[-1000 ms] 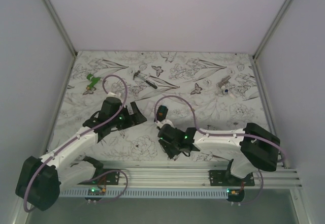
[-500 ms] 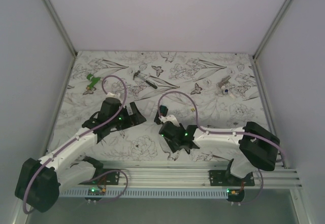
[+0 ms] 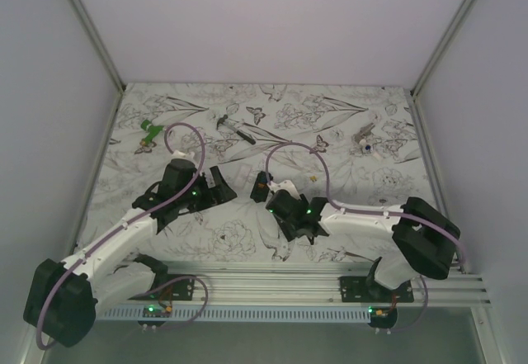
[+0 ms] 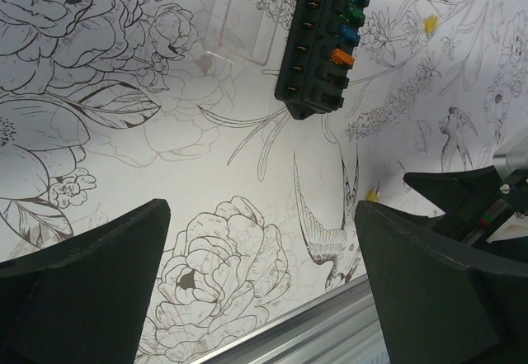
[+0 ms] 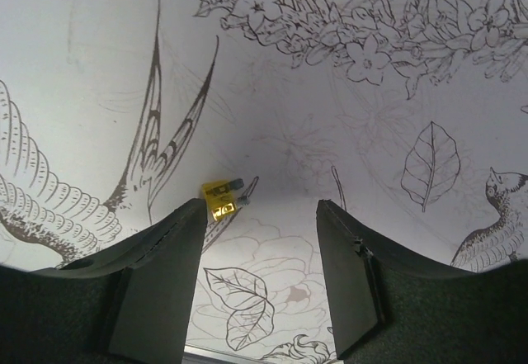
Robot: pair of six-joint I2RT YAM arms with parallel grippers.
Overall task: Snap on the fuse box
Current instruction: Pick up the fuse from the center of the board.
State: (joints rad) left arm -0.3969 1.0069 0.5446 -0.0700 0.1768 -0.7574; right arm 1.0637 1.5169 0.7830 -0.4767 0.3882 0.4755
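The left gripper [image 4: 262,211] is spread as wide as it goes and holds nothing. Its two dark fingers frame the bottom corners of the left wrist view, with bare cloth between them. It hangs above the table [image 4: 99,158], which is covered in a white cloth printed with black line drawings of flowers, leaves and birds.

Ahead of this gripper, well clear of both fingers, the fuse box [image 4: 322,46] lies flat on the cloth, near the middle of the table and set at a slant. It is a small black rectangular block. Coloured blade fuses stand in a row along one long side: teal, green, blue and one bright orange. A line of tiny brass-coloured dots runs down the other long side. A clear plastic cover [image 4: 246,9] lies flat just beside that side; whether the two touch cannot be told.

The right gripper [image 5: 260,209] is also parted, about halfway, with nothing in its grasp. A small yellow fuse [image 5: 219,200] lies on the cloth right at the tip of one finger. Another yellow fuse [image 4: 429,23] lies beyond the box.

Towards the far edge are a small green piece [image 3: 148,130] and a thin dark tool [image 3: 235,129].
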